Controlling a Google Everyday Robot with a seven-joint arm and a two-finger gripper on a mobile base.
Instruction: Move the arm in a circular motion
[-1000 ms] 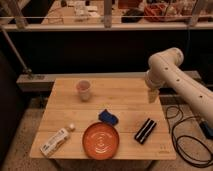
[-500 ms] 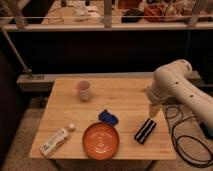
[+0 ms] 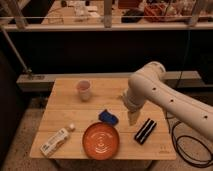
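Observation:
The cream-white arm (image 3: pixel 165 97) comes in from the right edge and bends at a rounded joint over the right half of the wooden table (image 3: pixel 60 107). Its tapered gripper (image 3: pixel 132 118) points down, hanging above the table between the blue object (image 3: pixel 108 117) and the black object (image 3: pixel 145 131). It holds nothing that I can see.
On the table are a pale cup (image 3: pixel 83 90) at the back left, an orange plate (image 3: pixel 101 141) at the front, and a white bottle (image 3: pixel 56 140) lying at the front left. Dark cables (image 3: pixel 186 145) lie on the floor to the right. A rail and shelves stand behind.
The arm has swung left and forward over the table; the gripper tip went from near the right back edge to nearer the blue object. The view is unchanged.

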